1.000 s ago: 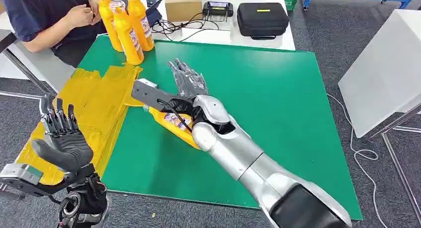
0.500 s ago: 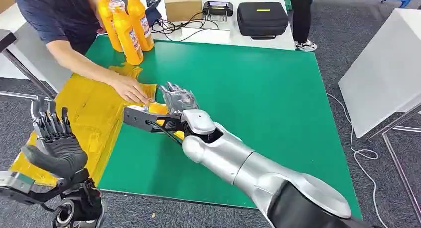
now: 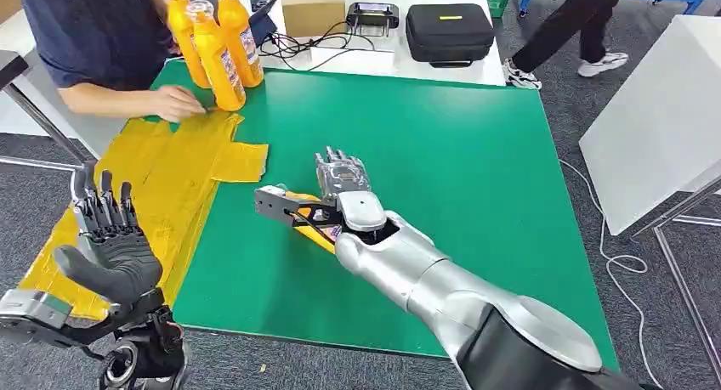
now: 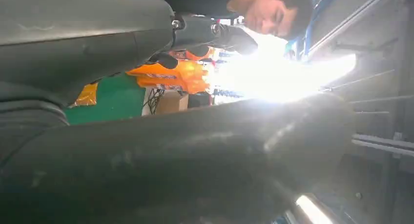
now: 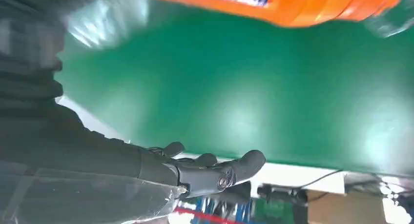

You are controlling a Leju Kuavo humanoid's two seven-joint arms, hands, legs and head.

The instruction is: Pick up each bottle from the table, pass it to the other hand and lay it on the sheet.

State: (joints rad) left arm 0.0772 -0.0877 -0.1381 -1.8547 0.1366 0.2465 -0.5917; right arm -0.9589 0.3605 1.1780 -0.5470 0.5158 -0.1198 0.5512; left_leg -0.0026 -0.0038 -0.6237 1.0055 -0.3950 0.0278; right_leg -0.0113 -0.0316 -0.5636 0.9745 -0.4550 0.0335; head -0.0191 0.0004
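On the green table (image 3: 476,152), your right hand (image 3: 343,179) hovers with fingers spread and holding nothing, directly over a lying bottle (image 3: 310,223) whose orange body shows beneath the wrist and, in the right wrist view, as an orange band (image 5: 293,7) apart from the fingers (image 5: 219,173). Your left hand (image 3: 110,237) waits raised and spread beside the table's near corner, above the yellow sheet (image 3: 161,186), and also holds nothing. The step in hand appears to be the first pick. Lower your palm squarely onto the middle of the bottle so the fingers wrap its round body rather than its tapered neck; a lying bottle is likely to roll if touched off-centre. Close fully before lifting, then carry it toward your left hand with enough body exposed for that hand to take. 3 upright bottles (image 3: 223,50) stand at the far corner of the table, near a person's hand (image 3: 174,103) drawing back at the sheet's far edge; keep your path clear of that hand.
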